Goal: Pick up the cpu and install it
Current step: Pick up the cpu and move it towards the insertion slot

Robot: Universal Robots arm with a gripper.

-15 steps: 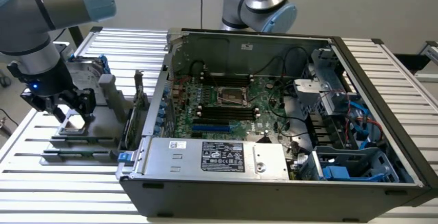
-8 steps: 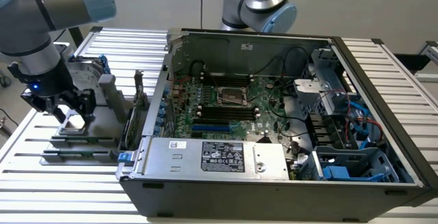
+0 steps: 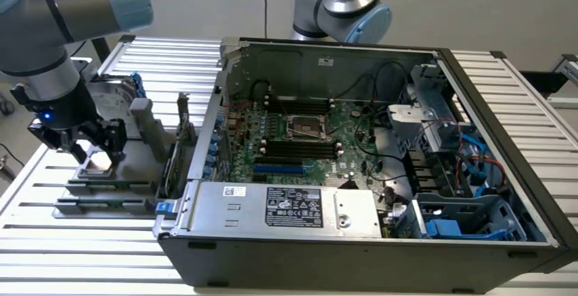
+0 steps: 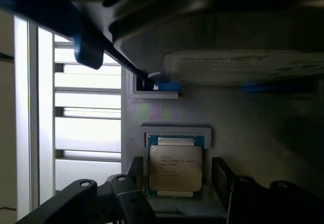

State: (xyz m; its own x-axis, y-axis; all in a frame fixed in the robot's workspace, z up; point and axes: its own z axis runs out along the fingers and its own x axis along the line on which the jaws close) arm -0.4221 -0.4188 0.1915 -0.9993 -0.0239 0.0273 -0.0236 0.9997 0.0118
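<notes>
Your gripper (image 4: 178, 177) is released, its fingers straddling the cpu (image 4: 175, 164), which lies flat in its grey holder (image 4: 238, 128) on the counter (image 3: 81, 262).

The surface (image 3: 99, 259) is a bench of pale ribbed metal slats. An open computer case (image 3: 298, 248) lies on its side across most of it, with the motherboard facing up. Just beside the case, toward the exterior view's left, a grey parts holder (image 3: 104, 204) sits flat on the slats.
</notes>
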